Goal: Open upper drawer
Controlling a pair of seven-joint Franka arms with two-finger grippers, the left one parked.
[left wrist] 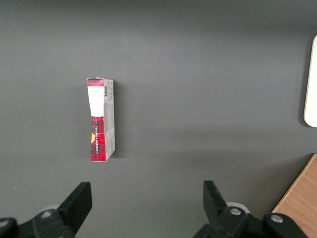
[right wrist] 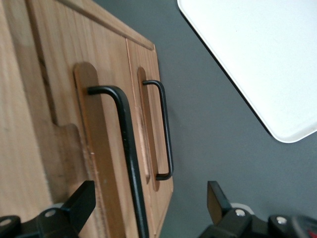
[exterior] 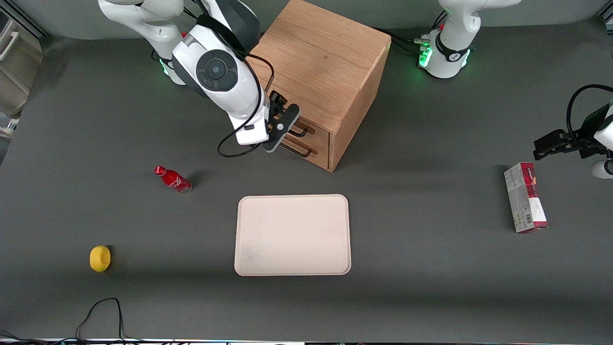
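Observation:
The oak-grain cabinet (exterior: 321, 52) stands at the back of the table. Its upper drawer (exterior: 320, 130) looks shut, flush with the lower drawer (exterior: 320, 154). My right gripper (exterior: 286, 125) is right in front of the upper drawer, at its long black handle (exterior: 302, 129). In the right wrist view the gripper (right wrist: 148, 198) is open, and the upper drawer's black handle (right wrist: 128, 144) runs between the two fingers without touching either. The upper drawer front (right wrist: 64, 54) and the lower drawer's handle (right wrist: 167, 134) also show there.
A pale tray (exterior: 292, 235) lies nearer the front camera than the cabinet; it also shows in the right wrist view (right wrist: 257, 54). A red bottle (exterior: 173, 179) and a yellow object (exterior: 100, 258) lie toward the working arm's end. A red-and-white box (exterior: 525, 203) lies toward the parked arm's end.

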